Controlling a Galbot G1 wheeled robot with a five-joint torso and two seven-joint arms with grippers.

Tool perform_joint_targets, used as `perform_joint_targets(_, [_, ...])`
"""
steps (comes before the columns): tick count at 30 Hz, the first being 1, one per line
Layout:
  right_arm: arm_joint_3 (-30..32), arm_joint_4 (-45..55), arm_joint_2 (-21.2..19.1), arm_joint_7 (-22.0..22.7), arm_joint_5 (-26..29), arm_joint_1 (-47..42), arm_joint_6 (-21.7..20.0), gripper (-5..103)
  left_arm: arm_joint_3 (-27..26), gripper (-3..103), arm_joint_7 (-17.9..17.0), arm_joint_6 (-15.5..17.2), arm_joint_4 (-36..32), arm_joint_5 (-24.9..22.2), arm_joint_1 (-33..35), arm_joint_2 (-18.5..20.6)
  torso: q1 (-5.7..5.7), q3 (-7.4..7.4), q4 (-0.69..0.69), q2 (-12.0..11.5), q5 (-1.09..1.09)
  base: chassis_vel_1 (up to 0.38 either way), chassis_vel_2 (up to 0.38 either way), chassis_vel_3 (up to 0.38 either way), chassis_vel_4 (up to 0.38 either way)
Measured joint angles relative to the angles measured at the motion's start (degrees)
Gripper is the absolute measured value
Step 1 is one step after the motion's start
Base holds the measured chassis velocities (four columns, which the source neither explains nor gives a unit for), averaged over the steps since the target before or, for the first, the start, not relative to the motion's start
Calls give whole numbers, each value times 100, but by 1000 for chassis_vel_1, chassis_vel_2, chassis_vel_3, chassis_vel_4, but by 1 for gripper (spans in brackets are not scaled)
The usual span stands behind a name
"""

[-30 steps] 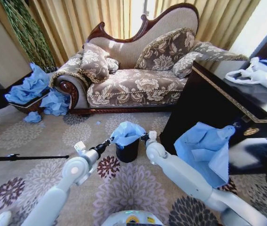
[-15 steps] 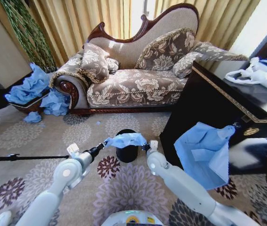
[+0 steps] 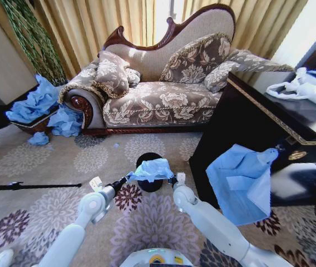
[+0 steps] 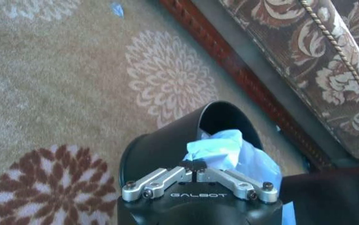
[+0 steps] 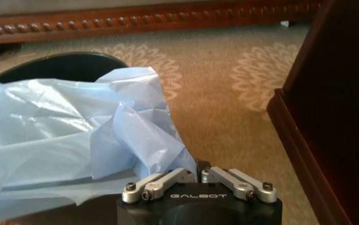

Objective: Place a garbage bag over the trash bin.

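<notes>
Left hand (image 3: 127, 179) pinches one crinkled edge of the thin, see-through garbage bag (image 3: 153, 168), stretched over the smooth black cylindrical trash bin (image 3: 147, 184) on patterned carpet (image 3: 47, 161); right hand (image 3: 171, 179) grips the opposite edge

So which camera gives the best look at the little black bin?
The left wrist view: the trash bin shows its open mouth and side. The head view has it small, half under the garbage bag; the right wrist view catches just its rim.
</notes>
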Motion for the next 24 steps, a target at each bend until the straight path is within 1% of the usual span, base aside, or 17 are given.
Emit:
perform_joint_targets(3, [9, -257, 103, -180, -176, 100, 119, 0, 37, 0, 93, -56, 190, 61, -98, -69, 0, 0, 0, 0, 0, 0, 0, 0, 0])
perform_joint_targets(9, [7, -445, 149, -377, -303, 200, 206, 0, 70, 0, 212, -139, 378, 136, -155, -185, 0, 0, 0, 0, -1, 0, 0, 0, 0])
perform_joint_targets(13, [0, -629, 226, -535, -410, 264, 272, 0, 85, 0, 447, -184, 664, 263, -201, -248, 0, 0, 0, 0, 0, 0, 0, 0, 0])
perform_joint_targets(14, [0, -629, 226, -535, -410, 264, 272, 0, 85, 0, 447, -184, 664, 263, -201, -248, 0, 0, 0, 0, 0, 0, 0, 0, 0])
perform_joint_targets(15, [1, -686, 277, -572, -464, 279, 289, 0, 94, 0, 547, -171, 818, 366, -219, -277, 0, 0, 0, 0, -1, 0, 0, 0, 0])
perform_joint_targets(16, [-6, -673, 293, -562, -486, 275, 293, 0, 88, 0, 581, -100, 829, 403, -178, -292, 1, 1, 0, 0, -1, 0, 0, 0, 0])
perform_joint_targets(17, [-6, -673, 293, -562, -486, 275, 293, 0, 88, 0, 581, -100, 829, 403, -178, -292, 1, 1, 0, 0, -1, 0, 0, 0, 0])
perform_joint_targets(19, [-33, -464, 240, -496, -473, 214, 290, 0, 59, 0, 615, 4, 623, 416, -21, -292, 0, 0, 1, 0, 0, 0, 0, 0, 0])
perform_joint_targets(24, [-62, -185, 96, -362, -428, 154, 260, 0, 1, 0, 619, 55, 289, 411, 96, -230, 1, 0, 0, 0, 0, 0, 0, 0, 0])
